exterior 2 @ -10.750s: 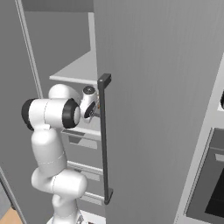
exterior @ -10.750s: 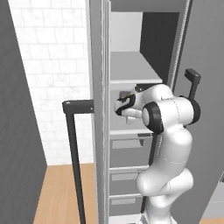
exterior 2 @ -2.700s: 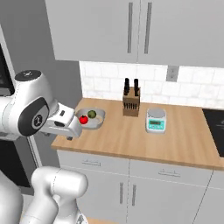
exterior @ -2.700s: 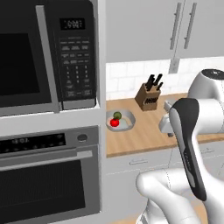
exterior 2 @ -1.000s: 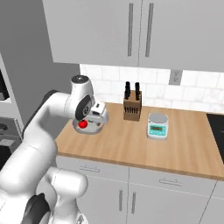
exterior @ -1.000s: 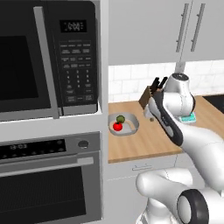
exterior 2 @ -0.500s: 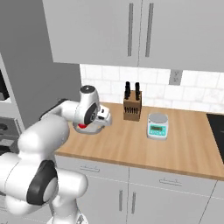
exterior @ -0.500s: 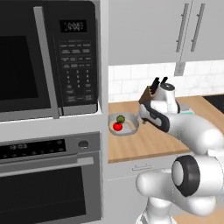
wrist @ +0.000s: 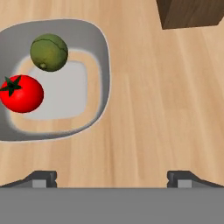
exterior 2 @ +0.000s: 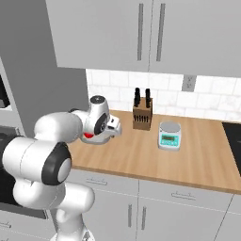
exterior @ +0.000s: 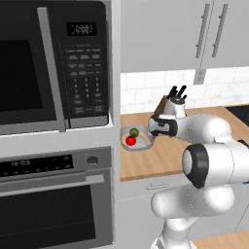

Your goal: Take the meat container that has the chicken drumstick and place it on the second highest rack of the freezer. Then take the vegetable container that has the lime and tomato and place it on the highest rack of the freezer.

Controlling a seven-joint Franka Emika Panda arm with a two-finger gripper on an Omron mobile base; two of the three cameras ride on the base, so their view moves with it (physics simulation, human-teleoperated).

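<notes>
Arm dropped closer over vegetable container (wrist: 103, 74) at upper left, gripper (wrist: 111, 177) jaws wide apart holding nothing; container not yet grasped.

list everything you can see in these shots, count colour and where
vegetable container: one, grey, on the wooden counter beside the oven stack
tomato: one, red, inside the container
lime: one, green, inside the container next to the tomato
counter: one, light wood, over white drawers
knife block: one, brown with dark handles, at the back of the counter
kitchen scale: one, grey with a teal display, right of the knife block
microwave: one, black, built in above the oven
oven: one, black and steel, below the microwave
upper cabinets: grey doors with bar handles, above the counter
wall outlet: one, on the white tile backsplash
gripper: one, dark fingertips, open, over the counter next to the container
</notes>
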